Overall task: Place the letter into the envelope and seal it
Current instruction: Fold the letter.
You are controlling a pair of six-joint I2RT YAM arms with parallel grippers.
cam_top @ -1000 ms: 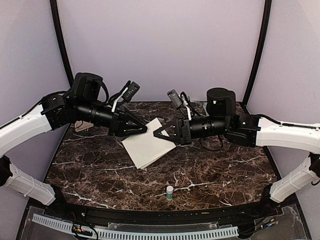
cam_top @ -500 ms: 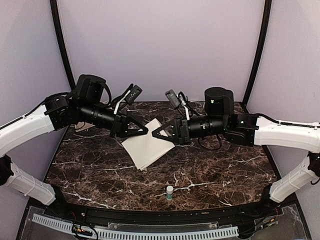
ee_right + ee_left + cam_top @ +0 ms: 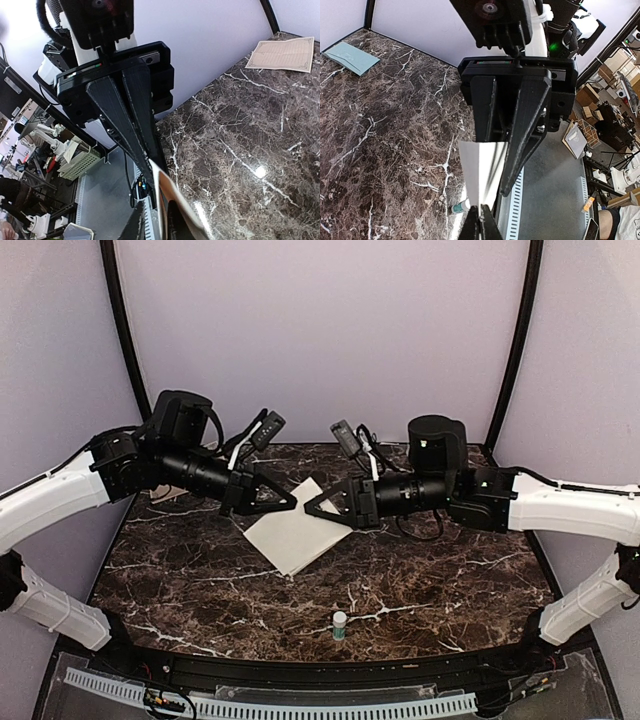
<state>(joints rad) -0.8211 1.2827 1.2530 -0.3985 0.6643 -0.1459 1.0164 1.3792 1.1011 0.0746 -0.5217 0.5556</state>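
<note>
tan sheet [image 3: 163, 494]: mostly hidden under left arm [image 3: 190, 472] | glue stick [image 3: 460, 206]: one end apparently behind letter [image 3: 480, 165]

My top camera looks down from behind the arms over the surface [image 3: 200, 580]. Left wrist camera faces the right hand [image 3: 497, 182] close up, right wrist the left hand [image 3: 148, 169]; all share the letter [image 3: 295, 532].

This is looking like a robotics lab. Cardboard boxes [image 3: 590, 94] and gear are crowding the right edge beyond the marbled bench [image 3: 380, 125].
</note>
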